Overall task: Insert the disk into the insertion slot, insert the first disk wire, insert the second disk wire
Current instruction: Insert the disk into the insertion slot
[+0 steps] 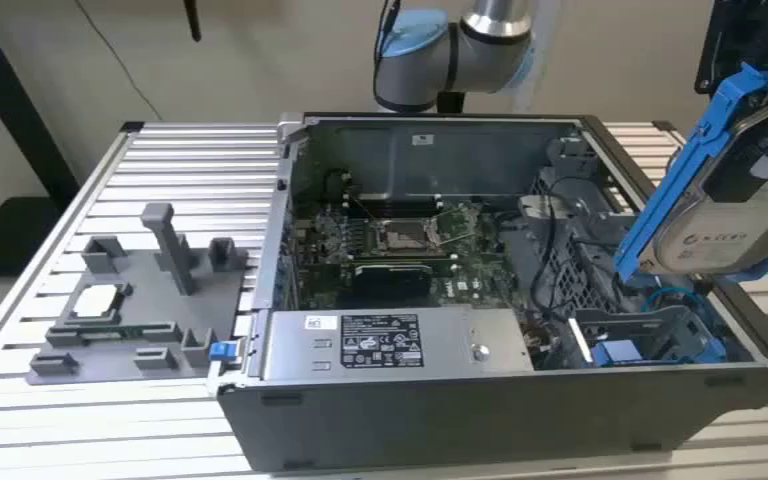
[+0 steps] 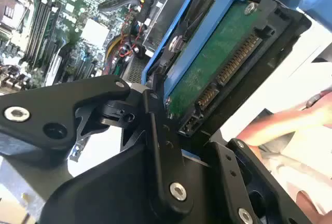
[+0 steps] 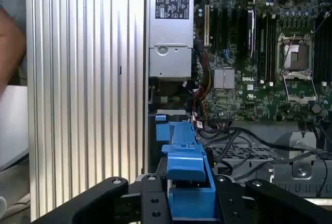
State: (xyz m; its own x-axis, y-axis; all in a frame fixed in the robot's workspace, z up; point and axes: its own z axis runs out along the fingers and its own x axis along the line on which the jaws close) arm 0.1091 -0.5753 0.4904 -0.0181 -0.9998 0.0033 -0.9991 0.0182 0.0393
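Over at the exterior view's left, a grey fixture tray with a few small parts sits on the slatted metal desk. Beside it stands the open computer case, with its motherboard showing inside and the labelled power supply box along the near wall. Above the case's far wall you can see a grey and blue joint of the arm.

Further right, the disk is up in the air in its blue carrier. It is tilted steeply, its lower end just over the case's right corner. The insertion slot lies below it, and the disk is not in it yet.

In the first wrist view the end effector has its black fingers clamped on either side of the blue carrier. The second wrist view shows the disk's green circuit-board side and its connector end against the black fingers, with a person's hand nearby.
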